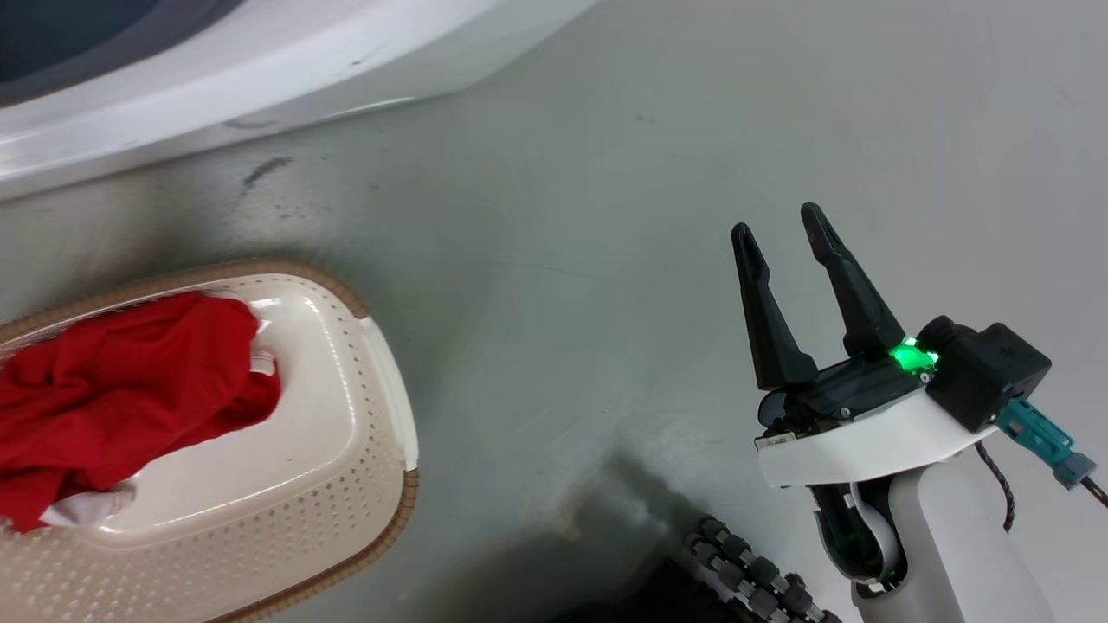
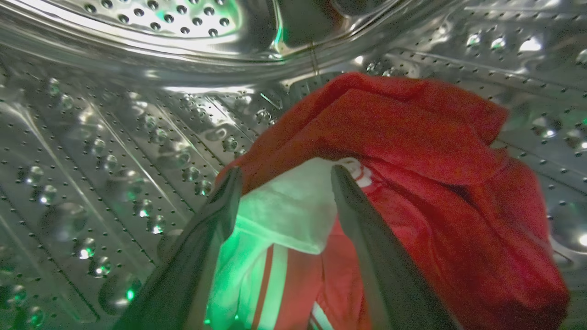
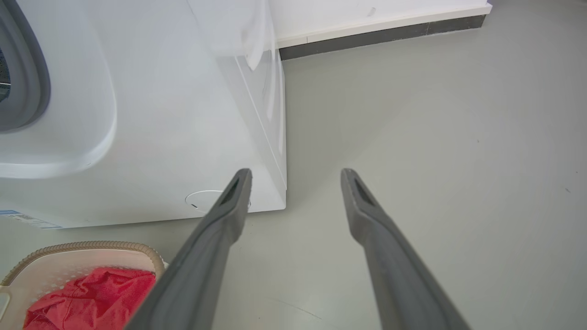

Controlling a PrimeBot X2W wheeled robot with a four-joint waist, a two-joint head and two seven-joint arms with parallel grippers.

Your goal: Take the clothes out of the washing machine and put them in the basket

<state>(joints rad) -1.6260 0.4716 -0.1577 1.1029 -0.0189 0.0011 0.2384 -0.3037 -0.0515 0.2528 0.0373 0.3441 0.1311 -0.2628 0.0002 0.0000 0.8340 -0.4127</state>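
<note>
Inside the washing machine's perforated steel drum point(image 2: 114, 137) lies a red garment point(image 2: 412, 151) with white trim and stripes. My left gripper point(image 2: 286, 176) is open, and its two fingers straddle the garment's white part. The machine's white front point(image 1: 260, 78) fills the head view's top left. Below it on the floor stands the cream basket point(image 1: 329, 450), with red clothes point(image 1: 121, 381) heaped in its left half. My right gripper point(image 1: 788, 227) hangs open and empty over bare floor, to the right of the basket. Its wrist view shows the washing machine point(image 3: 183, 114) and the basket point(image 3: 69, 256) holding red clothes point(image 3: 91, 298).
The grey floor point(image 1: 606, 216) stretches between basket and right arm, with a dark scuff mark point(image 1: 264, 170) near the machine. A dark roller wheel of my base point(image 1: 753, 571) sits at the bottom. A wall with a dark skirting point(image 3: 380, 34) runs behind the machine.
</note>
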